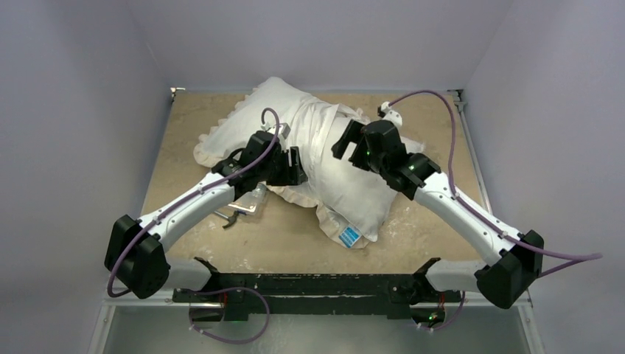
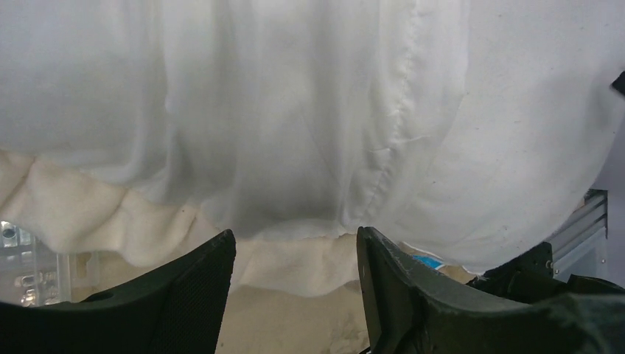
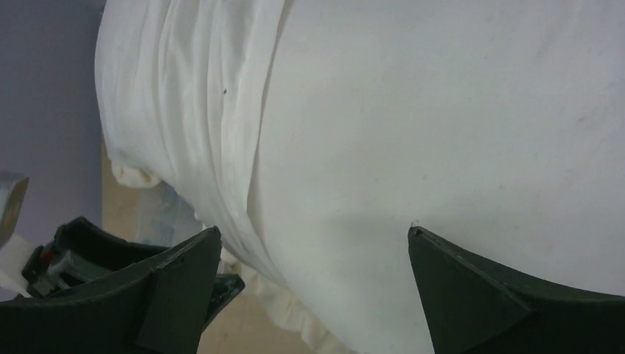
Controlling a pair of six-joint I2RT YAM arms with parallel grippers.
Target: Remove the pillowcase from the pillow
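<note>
Your left gripper (image 1: pixel 293 167), right gripper (image 1: pixel 346 140): fingers spread, released. Table (image 1: pixel 442 133) open right of pillow (image 1: pixel 354 195). Pillowcase (image 1: pixel 250 118) bunched over its far half.

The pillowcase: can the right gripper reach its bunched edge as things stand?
Probably yes. The right gripper stands open over the pillow, and the pillowcase lies bunched just beside it, with nothing between them.

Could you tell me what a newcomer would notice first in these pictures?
Most likely the plump white pillow lying slantwise in the middle of the table, its near end with the blue tag already bare. The frilled pillowcase is bunched around its far half. The left gripper and right gripper flank the pillow from either side, both open.
</note>
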